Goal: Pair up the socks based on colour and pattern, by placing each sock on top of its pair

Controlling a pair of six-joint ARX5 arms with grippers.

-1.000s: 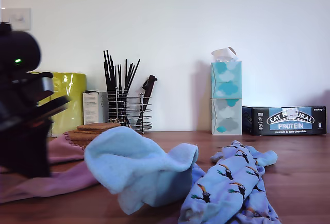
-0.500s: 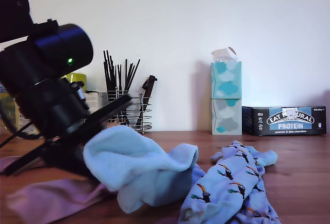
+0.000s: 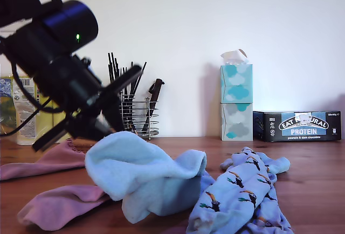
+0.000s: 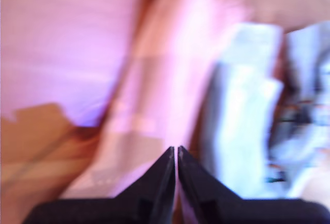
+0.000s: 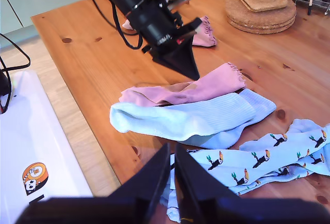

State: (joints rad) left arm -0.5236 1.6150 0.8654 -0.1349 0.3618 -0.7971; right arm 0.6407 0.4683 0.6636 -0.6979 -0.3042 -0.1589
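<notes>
Since a second ago our first pincer (image 5: 193,73) has been rising, pressed together and empty; our second pincer (image 5: 173,154) likewise. The frilly pink knit sock (image 5: 180,91) is lying mid-tabletop beside the plain light-blue knit sock (image 5: 180,121); only the pink socks look unpaired.

dark box (image 3: 297,125) reading "EAT NATURAL PROTEIN"

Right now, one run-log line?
my first gripper shut, over frilly pink knit sock | my second gripper shut, empty | plain light-blue sock untouched

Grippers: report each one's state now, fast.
My first gripper: shut, holding nothing, above the pink sock.
My second gripper: shut, holding nothing, above the plain blue sock.
</notes>
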